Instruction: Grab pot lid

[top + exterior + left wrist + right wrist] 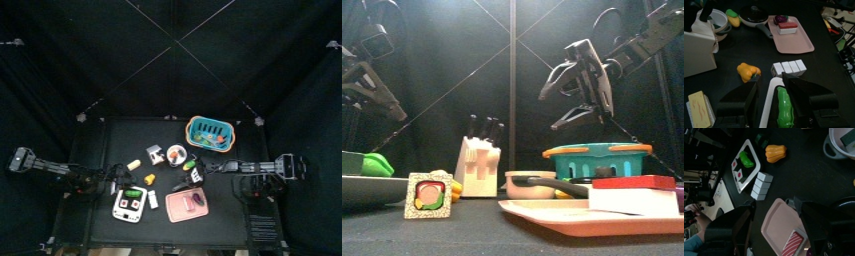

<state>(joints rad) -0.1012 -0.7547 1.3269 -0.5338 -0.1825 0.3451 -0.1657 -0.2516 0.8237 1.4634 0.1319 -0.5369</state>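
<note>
The lid itself can be made out, and the pot (pixel 536 184) sits mid-table, just left of the teal basket (pixel 596 158), with the pink tray (pixel 543 212) nearer. The right gripper (pixel 552 110) hangs above with jaws spread. The left gripper (pixel 769 82) is spread too, near-left. The black table (pixel 127 135) is bare far-left, with curtains all round.

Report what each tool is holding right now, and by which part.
Nothing is held. The right tool hangs open in the air above the table, and the left tool is open too, with nothing between its jaws.
</note>
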